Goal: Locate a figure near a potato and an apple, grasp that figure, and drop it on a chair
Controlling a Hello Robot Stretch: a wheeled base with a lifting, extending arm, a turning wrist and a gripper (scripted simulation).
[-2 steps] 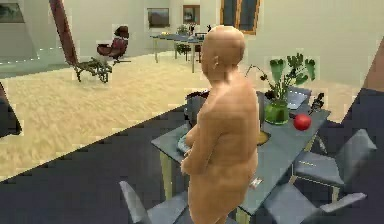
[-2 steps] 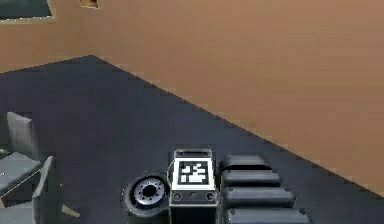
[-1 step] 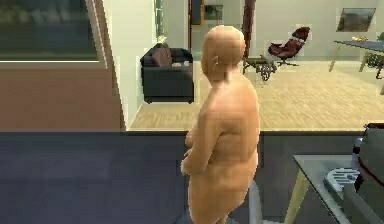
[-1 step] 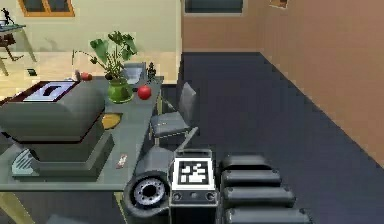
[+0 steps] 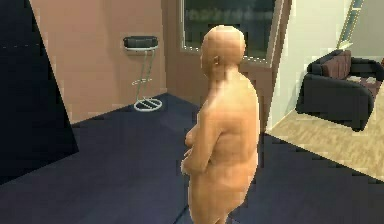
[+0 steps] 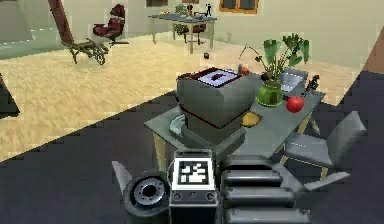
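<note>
A tall, bald, tan figure (image 5: 222,130) stands upright in the middle of the forward view, close by on the dark blue floor. In the arm side view a grey table (image 6: 200,135) carries a red apple (image 6: 295,103) and a small yellowish lump (image 6: 250,119) that may be the potato. Grey chairs (image 6: 325,150) stand at the table's right side. The arm's white marker square (image 6: 192,172) shows at the bottom edge. Left of it is the gripper's dark body (image 6: 145,195). I cannot tell whether the gripper holds anything.
A grey boxy appliance (image 6: 215,100), a plant in a green vase (image 6: 270,80) and a laptop (image 6: 295,80) share the table. A bar stool (image 5: 141,70) stands by the wall and a dark armchair (image 5: 340,85) at the forward view's right. A rocking chair (image 6: 100,38) sits far back.
</note>
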